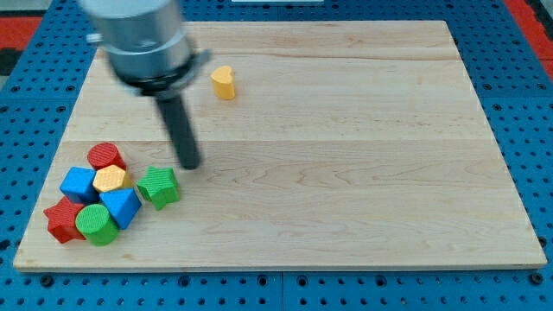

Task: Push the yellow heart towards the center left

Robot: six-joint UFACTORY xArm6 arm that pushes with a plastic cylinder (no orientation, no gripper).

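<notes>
On the wooden worktop (346,130), your tip (191,164) sits well below-left of the yellow heart (224,82) near the top edge, poorly placed for a leftward push; no claw shows.

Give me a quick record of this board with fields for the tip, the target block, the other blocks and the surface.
tip: my tip rests on the board, just above the green block, at the cluster's upper right
target: yellow heart, alone near the view's top, up and right of my tip, apart from it
cluster: bottom left; red cylinder, blue block, yellow block, blue block, green cylinder, red star
surface: wooden board
</notes>
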